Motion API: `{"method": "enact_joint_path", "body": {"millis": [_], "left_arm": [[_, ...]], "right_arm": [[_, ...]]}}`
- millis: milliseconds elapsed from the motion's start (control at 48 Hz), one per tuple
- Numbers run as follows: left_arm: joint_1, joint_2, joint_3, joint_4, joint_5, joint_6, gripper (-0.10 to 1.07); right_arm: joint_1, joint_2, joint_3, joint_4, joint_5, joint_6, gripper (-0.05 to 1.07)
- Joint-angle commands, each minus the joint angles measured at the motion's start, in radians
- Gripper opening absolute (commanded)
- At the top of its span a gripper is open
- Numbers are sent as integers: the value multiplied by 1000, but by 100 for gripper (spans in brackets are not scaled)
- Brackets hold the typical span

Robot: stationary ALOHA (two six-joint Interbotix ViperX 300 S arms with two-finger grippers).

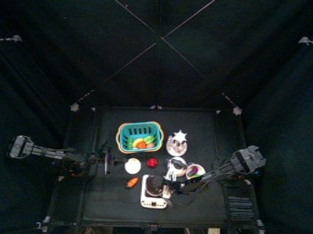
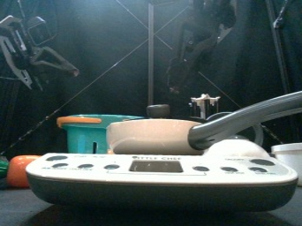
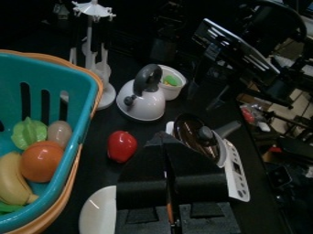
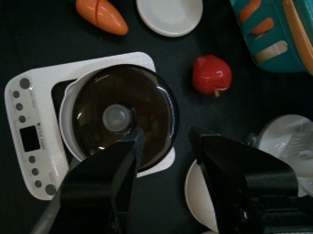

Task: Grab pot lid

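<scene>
Right gripper, jaws wide and empty above the pot lid: closing off-centre risks missing the knob.

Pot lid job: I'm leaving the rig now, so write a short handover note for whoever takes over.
Right gripper: open, hovering just above the lid, not gripping it.
Left gripper: resting at the table's left side, holding nothing.
The lid sits on the pot, which stands on the white toy cooker near the table's front edge.
Done: right gripper lined up near the lid.
Left: lower, close on the knob, lift.
</scene>
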Motion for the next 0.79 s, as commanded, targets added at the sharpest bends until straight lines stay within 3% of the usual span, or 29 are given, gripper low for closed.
{"method": "enact_joint_path", "body": {"millis": [0, 771], "left_arm": [[2, 2, -15, 0, -6, -2, -3], [2, 2, -15, -3, -5, -2, -3]], "right_arm": [[9, -21, -23, -15, -3, 3, 81], [41, 106, -72, -71, -49, -18, 81]]}}
